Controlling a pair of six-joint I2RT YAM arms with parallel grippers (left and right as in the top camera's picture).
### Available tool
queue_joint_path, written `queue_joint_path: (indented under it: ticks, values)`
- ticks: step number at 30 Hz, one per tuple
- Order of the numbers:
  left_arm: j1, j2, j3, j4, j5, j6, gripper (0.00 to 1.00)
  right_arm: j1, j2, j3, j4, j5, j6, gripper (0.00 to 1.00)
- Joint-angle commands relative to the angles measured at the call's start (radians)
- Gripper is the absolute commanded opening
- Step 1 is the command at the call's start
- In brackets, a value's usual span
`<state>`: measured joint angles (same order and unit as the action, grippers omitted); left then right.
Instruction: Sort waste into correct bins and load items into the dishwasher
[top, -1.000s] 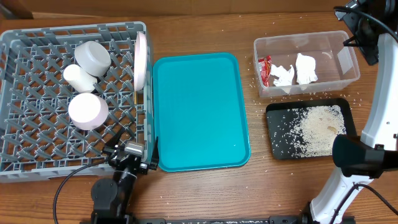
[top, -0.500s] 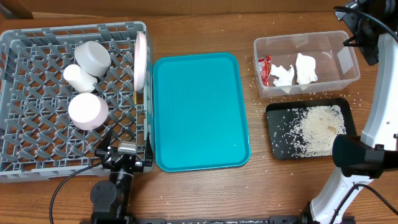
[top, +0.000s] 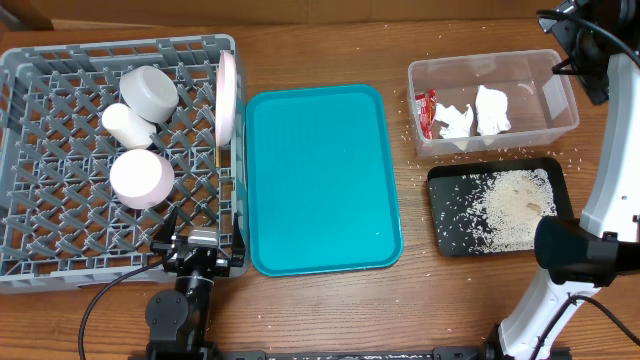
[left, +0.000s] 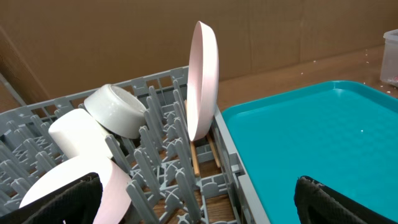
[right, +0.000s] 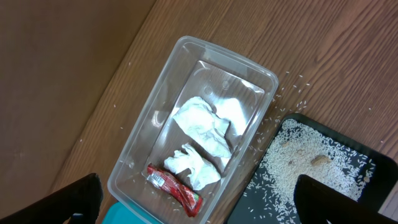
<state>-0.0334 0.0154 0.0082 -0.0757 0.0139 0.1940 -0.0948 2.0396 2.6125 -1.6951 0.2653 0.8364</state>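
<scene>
Slid slightly left, left claw (top: 197, 247) gapes empty; right claw (right: 211, 202) gapes empty too.

Overhead looks straight down on the bench (top: 320, 300); left wrist, low at 7 o'clock, faces 12 across rack (left: 155, 155) and teal tray (left: 311, 137); right wrist, high at 2 o'clock, overlooks tub (right: 214, 78), black tray (right: 255, 208).
</scene>
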Motion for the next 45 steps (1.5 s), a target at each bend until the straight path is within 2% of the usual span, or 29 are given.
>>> queue_joint_path:
  ticks: [1, 32, 45]
  values:
    - [-0.006, -0.012, -0.003, -0.002, -0.006, 0.005, 1.0, 0.002, 0.001, 0.005, 0.003, 0.003, -0.006, 1.0]
    - [-0.006, -0.012, -0.003, -0.002, -0.006, 0.005, 1.0, 0.002, -0.002, 0.005, 0.003, 0.003, -0.006, 1.0]
    - [-0.006, -0.012, -0.003, -0.002, -0.006, 0.005, 1.0, 0.002, -0.15, 0.005, 0.01, 0.104, -0.007, 1.0]
